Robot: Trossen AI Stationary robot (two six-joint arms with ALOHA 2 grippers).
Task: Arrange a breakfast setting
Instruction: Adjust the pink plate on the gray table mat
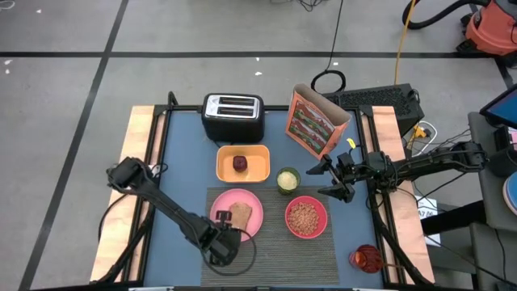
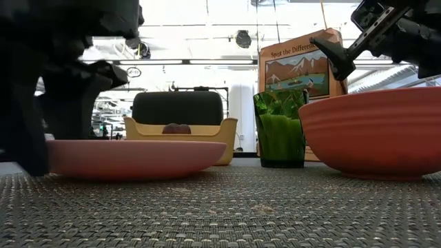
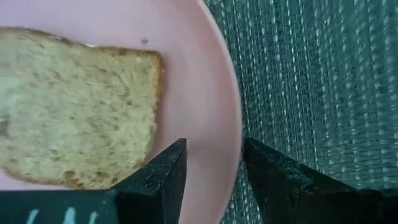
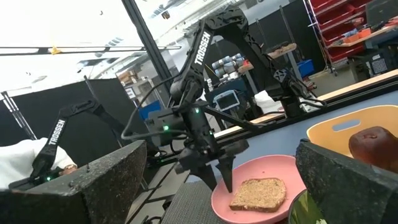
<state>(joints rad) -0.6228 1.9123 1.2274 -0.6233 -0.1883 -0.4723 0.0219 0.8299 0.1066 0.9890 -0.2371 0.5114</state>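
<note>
left wrist view: left gripper (image 3: 214,171) spread astride the plate (image 3: 205,81) rim, toast (image 3: 74,118) just inside one finger, likely to shift the plate. right gripper (image 1: 339,179) spread wide, waiting beside the bowl (image 1: 306,217).

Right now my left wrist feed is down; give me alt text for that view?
The left hand, fingers open, straddles the rim of the round pink plate. A brown toast slice lies on the plate, untouched by the fingers. Beyond the rim is the dark grey ribbed placemat.
</note>
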